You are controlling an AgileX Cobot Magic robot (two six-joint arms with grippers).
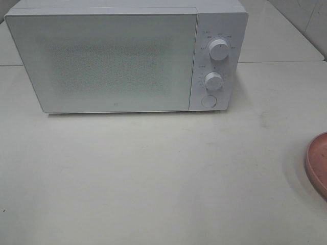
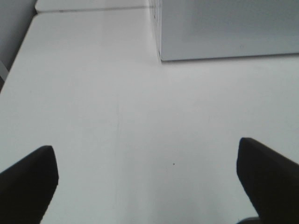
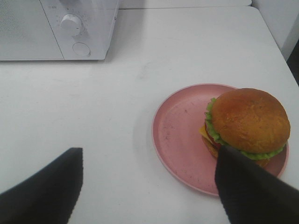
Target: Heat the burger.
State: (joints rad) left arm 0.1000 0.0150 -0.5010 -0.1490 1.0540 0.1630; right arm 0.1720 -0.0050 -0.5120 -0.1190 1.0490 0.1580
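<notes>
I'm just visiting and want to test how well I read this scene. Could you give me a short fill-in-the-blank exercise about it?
1. The burger sits on a round plate whose colour is ____.
2. The microwave door is ____.
3. The microwave's front panel carries ____ round knobs above a button.
4. Both end effectors, left and right, hold ____.

Missing words: pink; closed; two; nothing

Desk (image 1: 153,178): white, smooth, matt | Microwave (image 1: 117,56): white plastic look, door finely speckled, satin | Plate (image 3: 182,135): pink, smooth, faint scuffs | Burger (image 3: 247,121): bun golden-brown, slight sheen | Hands: fingers (image 3: 247,191) black, matt
</notes>
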